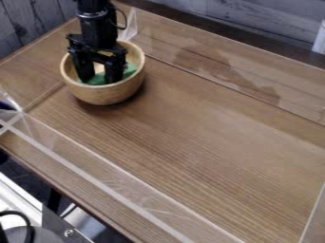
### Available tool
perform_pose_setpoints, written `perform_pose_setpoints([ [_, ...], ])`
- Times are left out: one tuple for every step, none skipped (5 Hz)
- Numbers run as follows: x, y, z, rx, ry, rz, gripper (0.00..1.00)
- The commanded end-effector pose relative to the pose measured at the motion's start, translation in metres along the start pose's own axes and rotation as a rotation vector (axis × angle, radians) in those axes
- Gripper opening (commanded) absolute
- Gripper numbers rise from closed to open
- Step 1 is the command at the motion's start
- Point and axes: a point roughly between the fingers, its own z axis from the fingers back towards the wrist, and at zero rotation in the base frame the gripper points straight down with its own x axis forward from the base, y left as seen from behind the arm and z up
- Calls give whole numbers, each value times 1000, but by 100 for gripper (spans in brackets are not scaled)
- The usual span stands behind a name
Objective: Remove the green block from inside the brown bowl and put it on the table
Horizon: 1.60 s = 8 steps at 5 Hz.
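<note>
The gripper [98, 68] hangs inside the brown bowl [105, 87], jaws spread wide — likely to straddle the green block [97, 80], which lies just below the fingertips, apparently ungrasped, not yet on the table [203, 133].

A grey plank wall [241, 19] runs behind the workspace at the top right. Below the near edge, at the bottom left, a pale metal frame rail [19, 201] slants past, with a black cable [15, 224] looping beside it and a dark bracket [79, 231] further right.
</note>
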Motion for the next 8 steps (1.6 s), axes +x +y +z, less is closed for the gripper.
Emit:
perform_pose_setpoints([
  [12,6,12,24,-50,3,100],
  [15,7,9,23,-46,3,100],
  [18,7,5,21,-41,4,100],
  [21,8,1,19,-37,4,100],
  [23,9,-2,17,-33,6,100],
  [24,9,-3,13,-28,8,100],
  [25,9,-1,6,-25,11,100],
  [26,8,-1,4,-26,15,0],
])
